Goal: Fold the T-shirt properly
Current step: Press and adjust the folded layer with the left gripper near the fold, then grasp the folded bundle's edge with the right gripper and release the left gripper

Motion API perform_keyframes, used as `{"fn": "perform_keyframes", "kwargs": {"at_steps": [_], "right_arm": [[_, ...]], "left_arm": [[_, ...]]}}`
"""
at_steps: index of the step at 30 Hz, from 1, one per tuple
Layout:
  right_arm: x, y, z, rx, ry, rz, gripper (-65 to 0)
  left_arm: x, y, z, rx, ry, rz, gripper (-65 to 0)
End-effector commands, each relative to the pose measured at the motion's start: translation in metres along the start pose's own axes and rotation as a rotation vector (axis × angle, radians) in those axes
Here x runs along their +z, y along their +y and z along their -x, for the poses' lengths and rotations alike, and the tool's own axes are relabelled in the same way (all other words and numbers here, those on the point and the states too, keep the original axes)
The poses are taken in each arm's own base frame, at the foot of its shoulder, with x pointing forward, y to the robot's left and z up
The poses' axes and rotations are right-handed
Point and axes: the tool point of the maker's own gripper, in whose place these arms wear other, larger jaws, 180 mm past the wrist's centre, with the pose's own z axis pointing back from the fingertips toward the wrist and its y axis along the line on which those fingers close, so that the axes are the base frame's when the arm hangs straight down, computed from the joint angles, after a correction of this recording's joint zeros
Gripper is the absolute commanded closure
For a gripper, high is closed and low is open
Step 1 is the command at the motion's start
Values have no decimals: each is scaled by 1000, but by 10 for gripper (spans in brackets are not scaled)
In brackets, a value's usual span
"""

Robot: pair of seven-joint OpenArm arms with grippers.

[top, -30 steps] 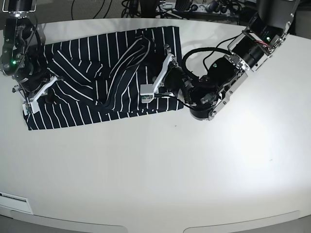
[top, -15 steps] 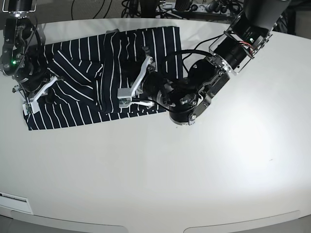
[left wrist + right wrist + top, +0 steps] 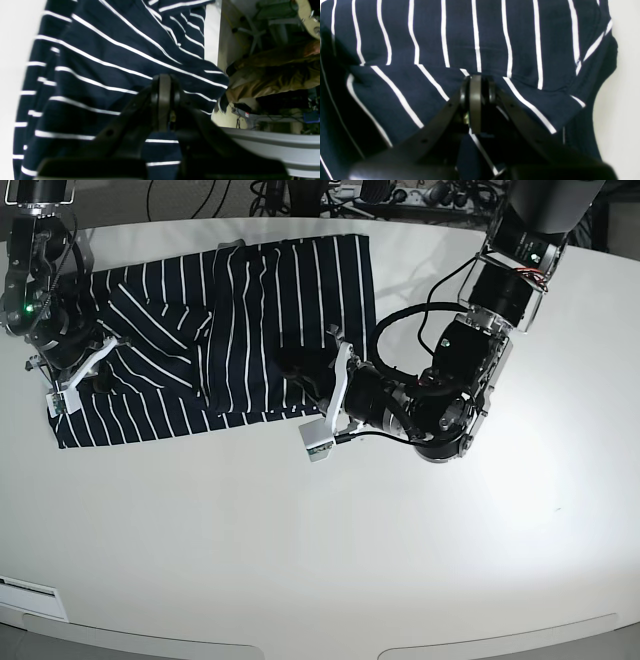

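Note:
The dark navy T-shirt (image 3: 240, 310) with thin white stripes lies partly folded at the far left of the white table (image 3: 300, 560). Its right part is laid over the middle. My left gripper (image 3: 303, 367) is above that folded part. In the left wrist view it (image 3: 163, 82) is shut, with striped cloth (image 3: 100, 50) lying clear of its tips. My right gripper (image 3: 100, 383) hovers above the shirt's left side. In the right wrist view it (image 3: 475, 82) is shut above the cloth (image 3: 495, 37).
Cables and equipment (image 3: 330, 192) crowd the floor beyond the table's far edge. A person in tan clothing (image 3: 275, 65) shows past that edge in the left wrist view. White table surface stretches in front and to the right of the shirt.
My left arm carried the raised right side of the shirt leftward over the middle, then drew back toward the right. That part now lies flat. The right arm has not moved.

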Motion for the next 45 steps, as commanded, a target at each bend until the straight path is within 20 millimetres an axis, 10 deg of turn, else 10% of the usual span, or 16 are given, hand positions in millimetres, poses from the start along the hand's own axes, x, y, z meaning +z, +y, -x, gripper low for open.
{"fn": "perform_keyframes", "kwargs": {"at_steps": [1, 17, 22, 32, 38, 45], "right_arm": [[0, 0, 28, 23, 126, 3, -77], [0, -2, 17, 27, 110, 13, -153], [3, -10, -19, 25, 56, 56, -373], [31, -45, -116, -28, -176, 186, -376], [58, -89, -110, -140, -184, 281, -375], [54, -89, -79, -356, -158, 101, -375]], "left_arm": [[5, 1, -7, -27, -13, -14, 0], [-25, 37, 69, 21, 154, -285, 0], [-13, 46, 90, 32, 193, -329, 0], [15, 64, 116, 32, 267, -414, 0], [38, 75, 130, 38, 304, -460, 0], [62, 83, 145, 45, 348, -504, 0]]}}
